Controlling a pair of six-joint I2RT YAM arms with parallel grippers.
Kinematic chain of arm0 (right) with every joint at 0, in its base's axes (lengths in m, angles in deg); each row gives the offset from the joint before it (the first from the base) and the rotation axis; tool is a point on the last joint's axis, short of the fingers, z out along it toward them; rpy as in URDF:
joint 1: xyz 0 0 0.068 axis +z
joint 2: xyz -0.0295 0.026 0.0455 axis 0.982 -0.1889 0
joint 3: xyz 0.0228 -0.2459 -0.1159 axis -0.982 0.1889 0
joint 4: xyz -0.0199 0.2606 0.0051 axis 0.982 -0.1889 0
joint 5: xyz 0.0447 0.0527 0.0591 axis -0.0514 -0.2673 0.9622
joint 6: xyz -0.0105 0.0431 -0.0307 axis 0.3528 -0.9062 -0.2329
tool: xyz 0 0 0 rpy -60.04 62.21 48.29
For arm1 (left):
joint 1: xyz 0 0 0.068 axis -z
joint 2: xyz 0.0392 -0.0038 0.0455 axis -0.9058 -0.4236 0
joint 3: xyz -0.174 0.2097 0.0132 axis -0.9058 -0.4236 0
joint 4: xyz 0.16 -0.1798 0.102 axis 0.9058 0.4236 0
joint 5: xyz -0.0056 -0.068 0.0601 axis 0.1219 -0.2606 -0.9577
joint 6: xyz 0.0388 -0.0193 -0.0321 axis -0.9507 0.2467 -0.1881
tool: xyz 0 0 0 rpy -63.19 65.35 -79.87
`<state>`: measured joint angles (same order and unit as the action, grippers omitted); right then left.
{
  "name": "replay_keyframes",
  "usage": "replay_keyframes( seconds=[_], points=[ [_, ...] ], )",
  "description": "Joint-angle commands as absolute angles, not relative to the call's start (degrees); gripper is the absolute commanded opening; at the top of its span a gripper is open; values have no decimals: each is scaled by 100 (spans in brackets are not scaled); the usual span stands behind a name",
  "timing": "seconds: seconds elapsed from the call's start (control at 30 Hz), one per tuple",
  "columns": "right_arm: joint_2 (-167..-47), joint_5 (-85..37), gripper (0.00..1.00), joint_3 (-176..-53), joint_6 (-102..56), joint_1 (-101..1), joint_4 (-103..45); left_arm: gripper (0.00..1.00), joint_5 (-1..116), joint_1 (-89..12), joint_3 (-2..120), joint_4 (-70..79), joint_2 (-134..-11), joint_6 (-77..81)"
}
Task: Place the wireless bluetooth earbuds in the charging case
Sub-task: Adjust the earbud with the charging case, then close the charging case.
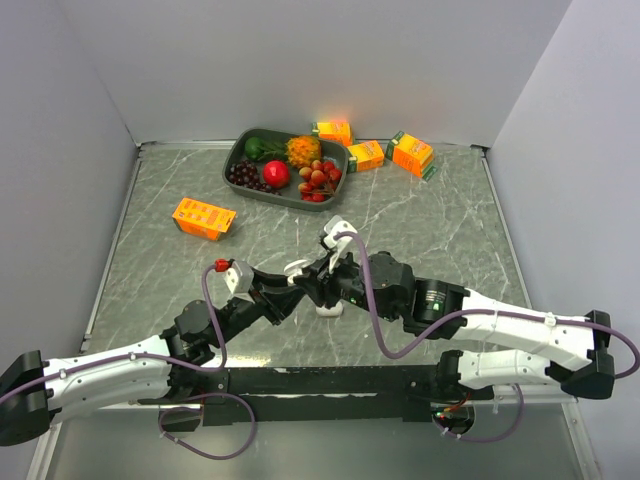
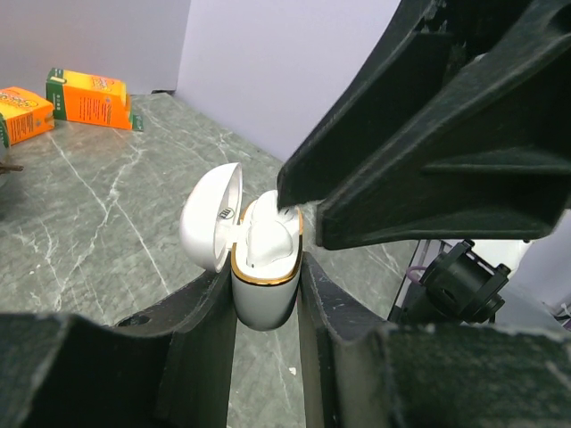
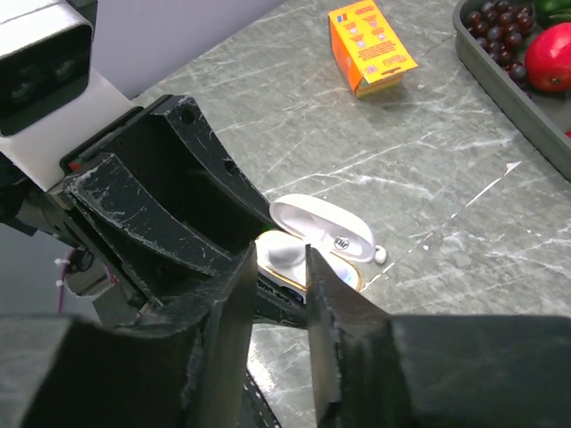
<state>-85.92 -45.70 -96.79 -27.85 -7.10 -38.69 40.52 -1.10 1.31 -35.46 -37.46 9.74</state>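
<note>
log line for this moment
phase: insertion | left gripper: shut on charging case, lid open | right gripper: tips at case mouth, grasp unclear

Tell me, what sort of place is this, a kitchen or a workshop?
Probably a robotics test bench: two black-and-white robot arms bolted to a grey marble-patterned table boxed in by plain pale walls, with a dark tray of fruit and orange cartons as props.

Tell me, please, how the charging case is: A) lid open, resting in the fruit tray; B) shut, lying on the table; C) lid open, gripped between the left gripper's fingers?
C: the left wrist view shows the charging case clamped in the left gripper, its lid open.
</note>
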Motion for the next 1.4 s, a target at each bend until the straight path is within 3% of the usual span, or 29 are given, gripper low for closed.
replay_keyframes(
  seconds=[0.0, 0.27, 0.5, 0.53, 0.67, 0.73, 1.37],
  points=[
    [-8300, -4691, 42, -9893, -2825, -731, -3788, 1, 4143, -95, 215, -3785, -3694, 952],
    [-8062, -4848, 45, -9954, -2869, -739, -4059, 1, 4134, -95, 232, -3750, -3677, 891],
    [-8939, -5157, 42, -11193, -2887, -1187, -5394, 1, 4441, -95, 329, -3355, -3694, 566],
    [-9020, -5052, 41, -11298, -2869, -1222, -5483, 1, 4477, -95, 329, -3232, -3677, 487],
    [-9450, -4735, 19, -11921, -2922, -1530, -6019, 1, 4548, -95, 399, -3004, -3641, 320],
    [-9749, -4647, 17, -12151, -2922, -1609, -6413, 1, 4583, -86, 417, -2915, -3607, 197],
    [-10277, -3663, 22, -12275, -2957, -1487, -6837, 1, 4477, -95, 390, -3011, -3474, -85]
  ],
)
